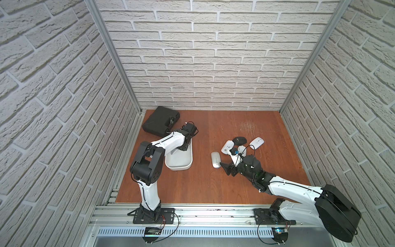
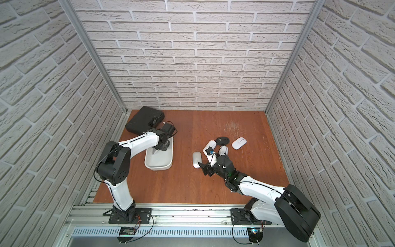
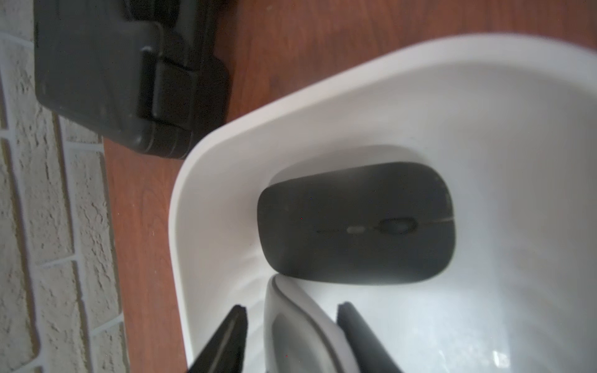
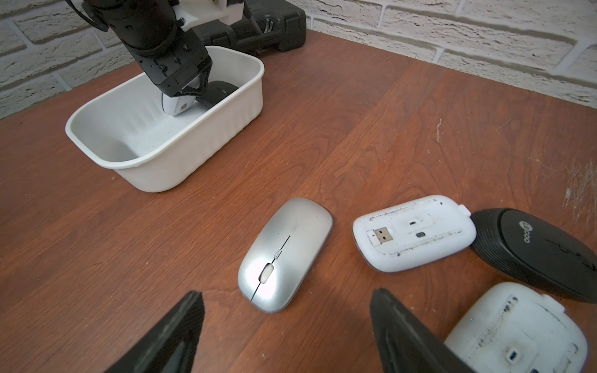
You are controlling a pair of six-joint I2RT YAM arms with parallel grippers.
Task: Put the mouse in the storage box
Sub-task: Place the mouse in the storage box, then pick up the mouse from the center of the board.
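- Reddish-brown wood-grain tabletop (image 1: 203, 181), scratched toward the far right.
- Flat black moulded-plastic case (image 1: 160, 123) with a latch, lying in the far left corner just beyond the box.
- White smooth plastic storage box (image 4: 193, 155), rectangular with rounded corners, ribbed shallow walls and a rolled rim, standing left of centre.
- Left hand (image 3: 292, 306), reaching down into the box. Its black wedge fingers are apart, with a gap showing on one side of the glossy white mouse (image 3: 297, 329), which stands on edge between them inside the box.
- Right hand (image 4: 286, 292), fingers spread wide and gripping nothing, above the brushed silver mouse (image 4: 284, 255).
- Matt black mouse (image 3: 355, 222), flat on the box floor, touching the white one.
- Two white mice lie belly-up beside the silver one, near a ribbed black oval mouse (image 4: 536, 252).
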